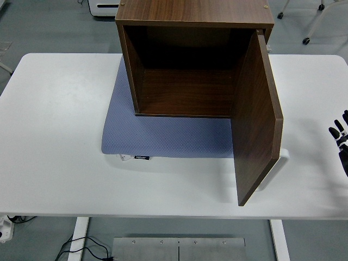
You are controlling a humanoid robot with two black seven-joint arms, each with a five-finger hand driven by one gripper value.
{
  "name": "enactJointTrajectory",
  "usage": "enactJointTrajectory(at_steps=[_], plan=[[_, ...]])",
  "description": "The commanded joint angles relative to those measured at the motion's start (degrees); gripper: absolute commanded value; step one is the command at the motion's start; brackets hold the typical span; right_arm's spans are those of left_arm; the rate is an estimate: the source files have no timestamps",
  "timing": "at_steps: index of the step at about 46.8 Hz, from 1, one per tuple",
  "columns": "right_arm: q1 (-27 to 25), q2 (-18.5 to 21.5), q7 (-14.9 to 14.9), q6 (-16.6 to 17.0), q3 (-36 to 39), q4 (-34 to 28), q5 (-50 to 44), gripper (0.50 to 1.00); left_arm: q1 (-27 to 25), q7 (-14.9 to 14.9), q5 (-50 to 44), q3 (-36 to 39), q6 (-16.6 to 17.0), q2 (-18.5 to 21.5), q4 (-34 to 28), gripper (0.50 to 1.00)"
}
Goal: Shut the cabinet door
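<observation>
A dark wooden cabinet stands on a blue-grey mat at the middle of the white table. Its inside is empty. Its door is hinged on the right side and swung wide open, pointing toward the table's near edge. My right hand shows only at the far right edge, well to the right of the door and apart from it; only some black fingers with white segments are visible. The left arm is out of view.
A white handle is fixed to the door's outer face. Chair wheels and a white unit stand on the floor beyond the table.
</observation>
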Motion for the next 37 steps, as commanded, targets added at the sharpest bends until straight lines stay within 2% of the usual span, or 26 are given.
enactJointTrajectory(at_steps=[1,37], plan=[[0.1,0.0,0.0,0.0,0.0,0.0,0.0,1.0,0.0,0.0,0.0,0.0,0.0,0.0,0.0,1.0],[0.8,-2.4,-0.2,0.0,0.1,0.0,0.0,1.0,0.4,-0.4,0.0,0.0,0.1,0.0,0.0,1.0]])
